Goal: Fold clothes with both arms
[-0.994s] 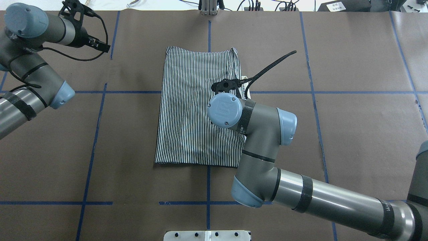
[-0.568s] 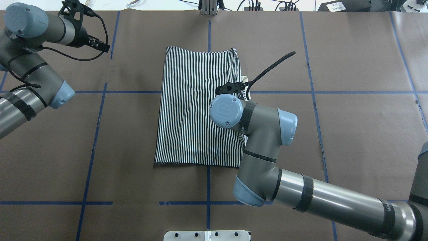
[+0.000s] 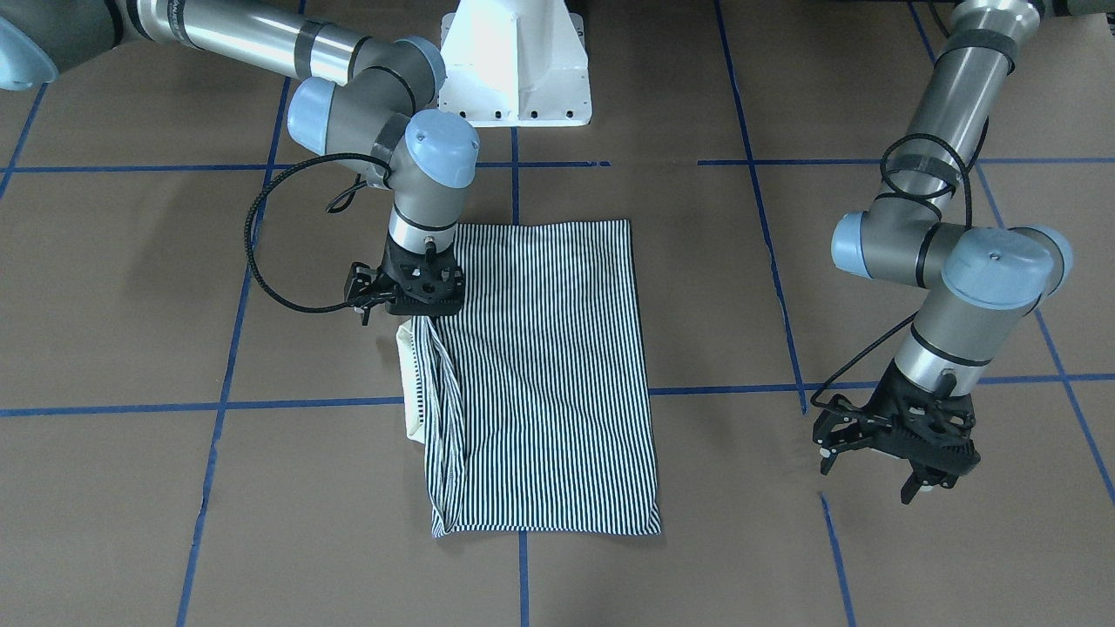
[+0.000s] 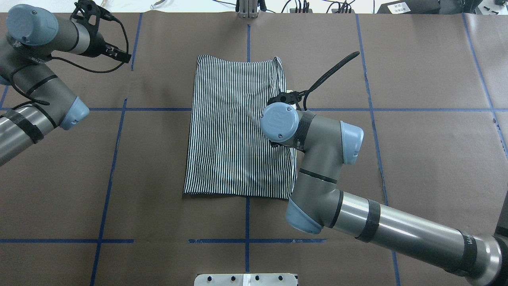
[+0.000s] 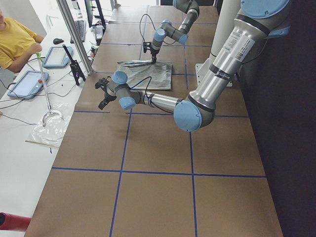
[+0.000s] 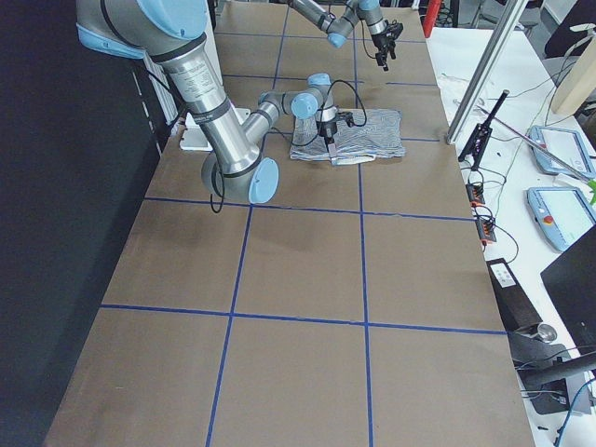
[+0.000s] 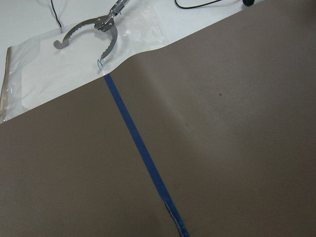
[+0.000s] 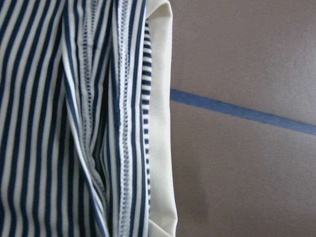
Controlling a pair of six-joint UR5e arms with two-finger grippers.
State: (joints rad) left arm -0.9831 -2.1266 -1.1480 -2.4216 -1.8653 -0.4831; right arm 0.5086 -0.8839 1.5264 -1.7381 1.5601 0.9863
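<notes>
Seen from above, the right arm (image 4: 357, 226) comes in nearest, from about 4 o'clock, and bends over the brown table (image 4: 416, 79). The striped polo shirt (image 4: 234, 127) lies flat in the middle of the table. It is folded into a tall shape, with its long sides running from near to far. A blue tape line (image 4: 151, 109) runs under it from side to side.

The right gripper (image 3: 414, 300) points straight down at the shirt's 3 o'clock edge, about halfway along it. It is wide open and does not pinch the cloth. Right there a thick fold of stripes bunches up along the edge. The cream collar (image 3: 408, 383) pokes out from under that fold, onto the table.

Farther off, at about 10 o'clock from the shirt, the left gripper (image 3: 925, 488) hangs over the bare table, well apart from the cloth. Its two fingers look spread apart. Past the table's far edge, metal tongs (image 7: 94, 29) lie on a clear plastic bag (image 7: 39, 74).
</notes>
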